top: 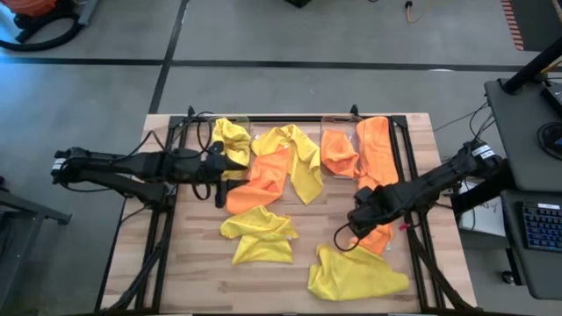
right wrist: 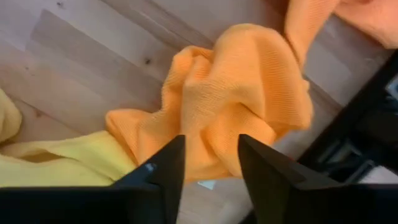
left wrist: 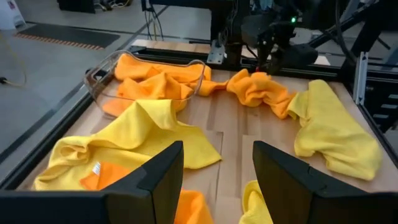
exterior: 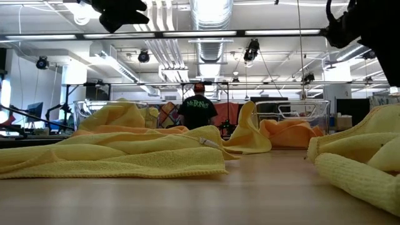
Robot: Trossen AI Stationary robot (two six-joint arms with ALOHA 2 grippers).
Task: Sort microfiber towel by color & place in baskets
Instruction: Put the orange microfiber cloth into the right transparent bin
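Observation:
Several yellow and orange towels lie on the wooden table. The left basket [top: 230, 119] holds a yellow towel [top: 233, 140]. The right basket [top: 338, 120] holds an orange towel [top: 338, 151]. A long orange towel [top: 378, 154] hangs over that basket's wall and runs toward the near edge. My right gripper [top: 356, 219] is open above this towel's crumpled near end [right wrist: 236, 93]. My left gripper [top: 221, 171] is open beside the left basket, next to a middle orange towel [top: 263, 180]. My right gripper [right wrist: 211, 158] comes from above at the crumpled near end of the long orange towel [left wrist: 255, 87]. Its open fingers stand over a raised fold. I cannot tell whether they touch it. The towel lies slack on the table.
A yellow towel [top: 299, 162] lies draped between the two baskets. Two more yellow towels [top: 259, 235] [top: 356, 274] lie toward the near edge. Black frame rails [top: 408, 175] run along both table sides. A person [exterior: 199, 109] stands in the room beyond the table.

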